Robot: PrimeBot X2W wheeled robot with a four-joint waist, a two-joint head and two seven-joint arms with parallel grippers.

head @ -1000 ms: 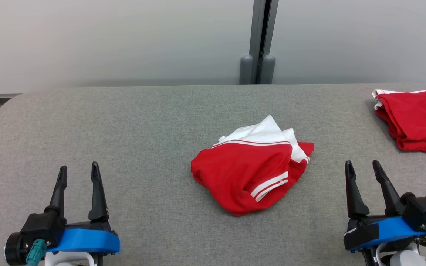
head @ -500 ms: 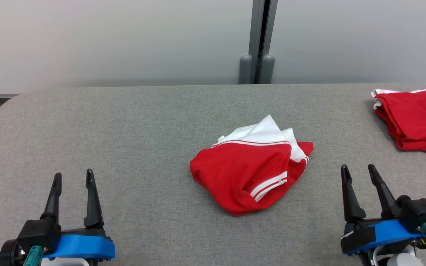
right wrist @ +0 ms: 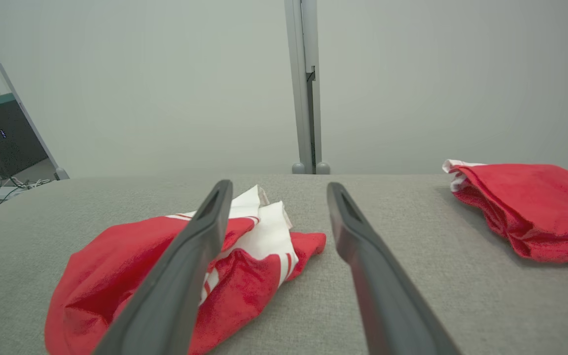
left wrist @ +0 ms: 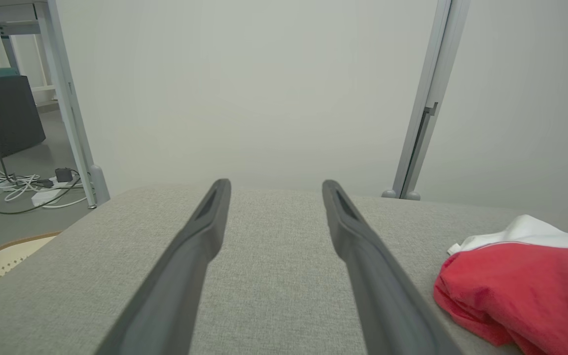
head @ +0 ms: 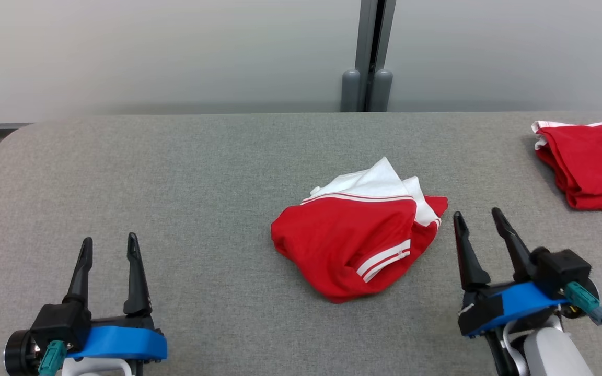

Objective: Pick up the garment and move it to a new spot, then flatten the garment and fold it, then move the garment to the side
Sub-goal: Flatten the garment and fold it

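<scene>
A crumpled red and white garment [head: 357, 237] with white stripes lies in a heap at the middle of the grey padded table [head: 201, 172]. My right gripper [head: 477, 214] stands open just right of the heap, its fingertips level with the heap's right corner, nothing between its fingers. In the right wrist view the garment [right wrist: 244, 261] lies ahead and to the left, partly behind the left finger [right wrist: 200, 236]. My left gripper [head: 110, 242] is open at the lower left, well away from the garment. In the left wrist view the garment [left wrist: 520, 286] sits at the right edge.
A second red garment [head: 591, 167], folded, lies at the table's far right edge and also in the right wrist view [right wrist: 530, 207]. Pale wall panels with a grey post [head: 368, 52] stand behind the table. Cables and equipment [left wrist: 8, 182] sit on the floor off the table's left end.
My right gripper has moved forward and left toward the garment's right side. The left gripper dipped back and returned near where it was. The camera has shifted slightly.
</scene>
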